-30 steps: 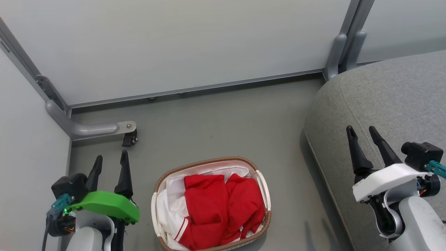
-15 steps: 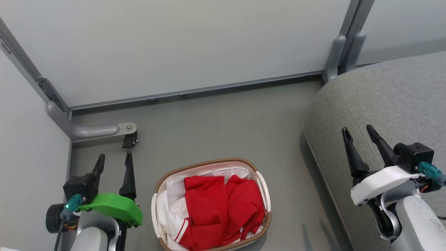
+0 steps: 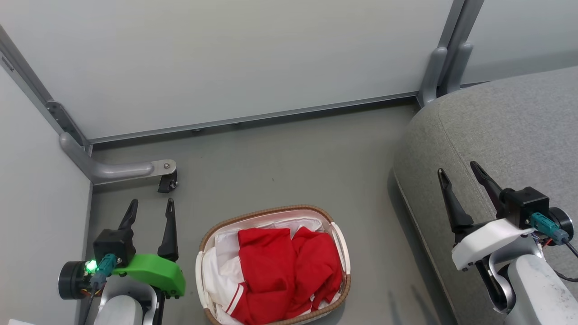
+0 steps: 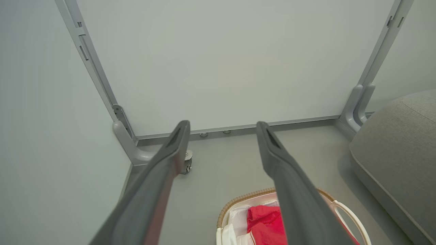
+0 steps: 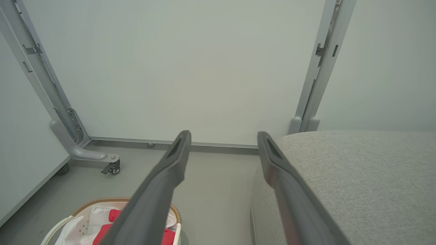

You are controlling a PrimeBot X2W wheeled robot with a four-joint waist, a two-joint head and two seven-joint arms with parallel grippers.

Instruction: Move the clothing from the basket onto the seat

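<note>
Red clothing (image 3: pixel 289 271) with white trim lies bunched in the basket (image 3: pixel 266 212), an oval white one with a brown woven rim, on the floor at the bottom centre of the head view. The grey seat (image 3: pixel 505 126) fills the right side. My left gripper (image 3: pixel 151 205) hangs open to the left of the basket, clear of it. My right gripper (image 3: pixel 458 169) is open above the seat's left edge, holding nothing. In the left wrist view the clothing (image 4: pixel 267 223) and basket (image 4: pixel 238 200) sit below the fingers. The right wrist view has the basket (image 5: pixel 102 201) at lower left and the seat (image 5: pixel 357 170) at right.
Pale partition walls close the back and left. A grey metal foot with a small caster (image 3: pixel 168 181) juts onto the floor just beyond my left gripper. Another panel post (image 3: pixel 440 67) stands at the seat's far corner. Grey floor (image 3: pixel 289 162) spreads between the basket and wall.
Both grippers have turned a little, staying almost in place. Basket and clothing have not moved.
</note>
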